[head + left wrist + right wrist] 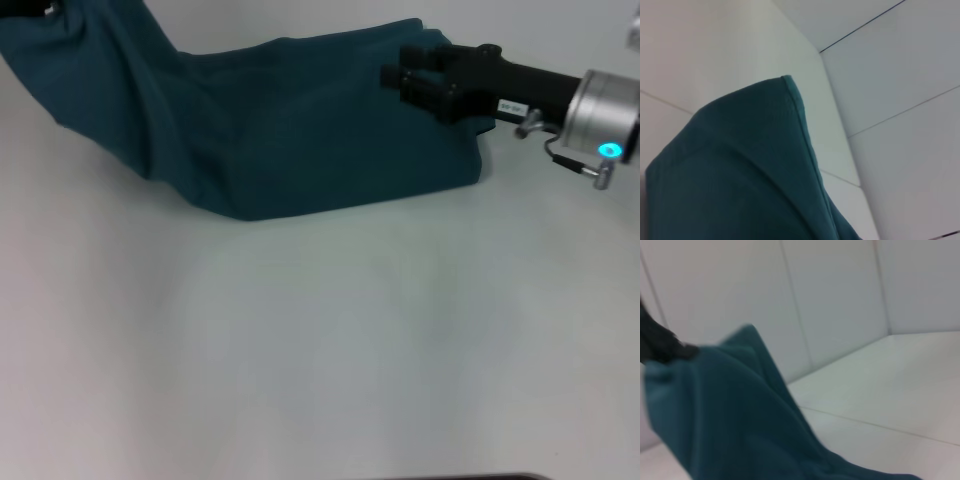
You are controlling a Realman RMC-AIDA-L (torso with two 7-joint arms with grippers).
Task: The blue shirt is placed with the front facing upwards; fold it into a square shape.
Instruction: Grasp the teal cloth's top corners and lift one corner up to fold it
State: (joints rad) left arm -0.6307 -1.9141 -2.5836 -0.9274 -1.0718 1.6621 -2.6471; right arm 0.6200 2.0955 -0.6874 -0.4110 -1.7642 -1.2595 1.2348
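Note:
The blue shirt (300,125) lies bunched along the far side of the table. Its left part is drawn up in a taut fold toward the top left corner of the head view. My left gripper (685,350) shows as a dark shape in the right wrist view, shut on that raised end. In the left wrist view a hemmed edge of the blue shirt (745,170) hangs close to the camera. My right gripper (400,75) reaches in from the right, low over the cloth's right end. No lettering or collar shows.
The pale table (320,340) stretches bare between the shirt and the near edge. White panelled walls (900,75) stand behind the table. The right arm's silver wrist with a blue light (605,120) sits at the right edge.

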